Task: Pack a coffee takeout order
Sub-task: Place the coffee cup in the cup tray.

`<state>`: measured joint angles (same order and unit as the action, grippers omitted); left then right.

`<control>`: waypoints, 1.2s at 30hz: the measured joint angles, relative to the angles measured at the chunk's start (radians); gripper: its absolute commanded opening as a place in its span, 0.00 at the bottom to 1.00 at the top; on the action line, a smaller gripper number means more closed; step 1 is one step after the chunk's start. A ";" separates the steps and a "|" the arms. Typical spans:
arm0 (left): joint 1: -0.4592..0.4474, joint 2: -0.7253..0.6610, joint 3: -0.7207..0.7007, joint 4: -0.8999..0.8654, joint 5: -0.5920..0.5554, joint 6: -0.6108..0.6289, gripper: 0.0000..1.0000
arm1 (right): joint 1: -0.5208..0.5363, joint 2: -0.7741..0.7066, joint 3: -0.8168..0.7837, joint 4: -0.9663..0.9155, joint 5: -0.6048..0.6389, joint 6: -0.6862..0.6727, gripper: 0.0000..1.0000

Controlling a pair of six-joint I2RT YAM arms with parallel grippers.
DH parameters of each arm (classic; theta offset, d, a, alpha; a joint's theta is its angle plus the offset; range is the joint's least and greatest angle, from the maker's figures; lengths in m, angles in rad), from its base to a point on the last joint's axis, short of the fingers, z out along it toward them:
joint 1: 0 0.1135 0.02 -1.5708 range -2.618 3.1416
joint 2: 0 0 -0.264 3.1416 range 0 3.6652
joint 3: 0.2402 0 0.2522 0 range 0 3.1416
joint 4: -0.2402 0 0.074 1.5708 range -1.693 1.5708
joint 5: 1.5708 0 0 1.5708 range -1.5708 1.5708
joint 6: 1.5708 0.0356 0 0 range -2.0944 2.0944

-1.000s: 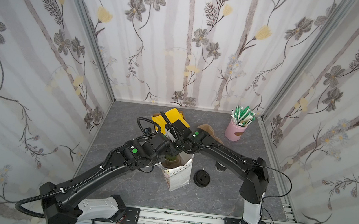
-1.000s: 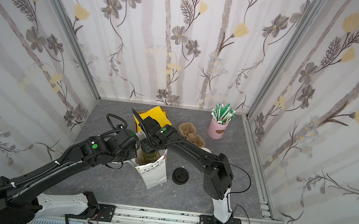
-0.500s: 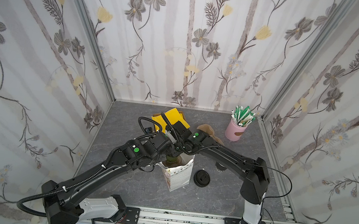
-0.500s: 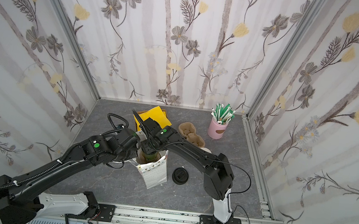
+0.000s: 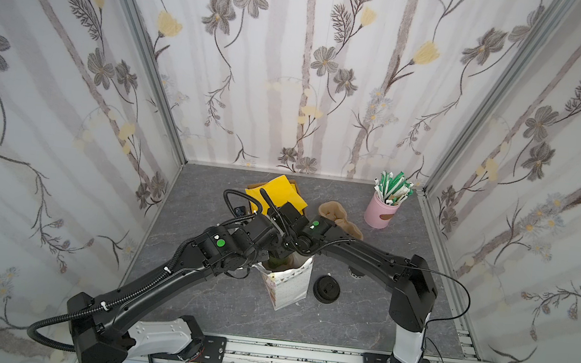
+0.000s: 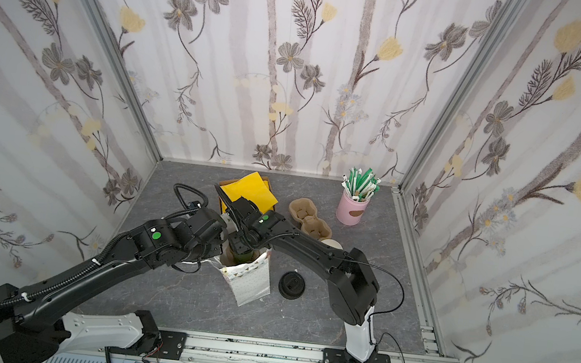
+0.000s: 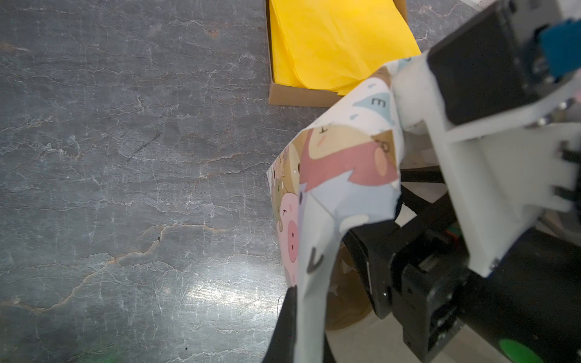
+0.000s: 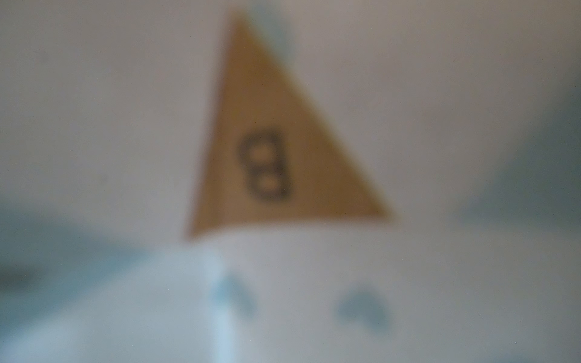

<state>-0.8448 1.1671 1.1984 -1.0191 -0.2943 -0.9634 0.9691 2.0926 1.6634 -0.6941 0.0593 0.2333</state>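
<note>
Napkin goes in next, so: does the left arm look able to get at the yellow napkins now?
Probably not. The left gripper is shut on the rim of the paper bag, so it must let go first. The napkins lie uncovered in their box behind the bag.

You have bright, even overhead light in both top views; the desk (image 5: 340, 322) carries only a soft shadow at 9 o'clock of the paper bag (image 5: 288, 286). The wall rails (image 5: 145, 58) splay outward toward the frame edges. In your left wrist view a white glare patch sits on the desk, the yellow napkin (image 7: 330, 41) is crisp, and nearer parts smear. Your right wrist view is wholly out of focus.
</note>
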 measured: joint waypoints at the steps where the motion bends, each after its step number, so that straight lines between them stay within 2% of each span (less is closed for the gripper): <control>1: 0.000 -0.001 0.000 -0.002 0.000 0.004 0.00 | 0.000 0.000 -0.003 0.003 0.000 0.000 0.27; 8: 0.000 -0.005 0.000 -0.003 0.003 0.017 0.00 | 0.006 0.016 -0.010 0.016 0.005 -0.003 0.34; 10: 0.000 -0.005 0.000 -0.002 0.003 0.018 0.00 | 0.006 0.028 0.007 0.009 0.008 -0.006 0.40; 14: 0.000 -0.005 0.000 -0.002 0.001 0.018 0.00 | 0.006 0.075 0.103 -0.064 0.001 -0.011 0.45; 18: 0.000 -0.009 0.000 -0.002 -0.004 0.018 0.00 | 0.006 0.112 0.193 -0.147 -0.008 -0.010 0.54; 36: 0.000 -0.006 0.002 -0.004 -0.005 0.014 0.00 | -0.002 0.116 0.280 -0.275 -0.027 0.011 0.79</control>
<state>-0.8444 1.1614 1.2003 -1.0229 -0.2993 -0.9493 0.9672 2.2086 1.9438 -0.9691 0.0326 0.2440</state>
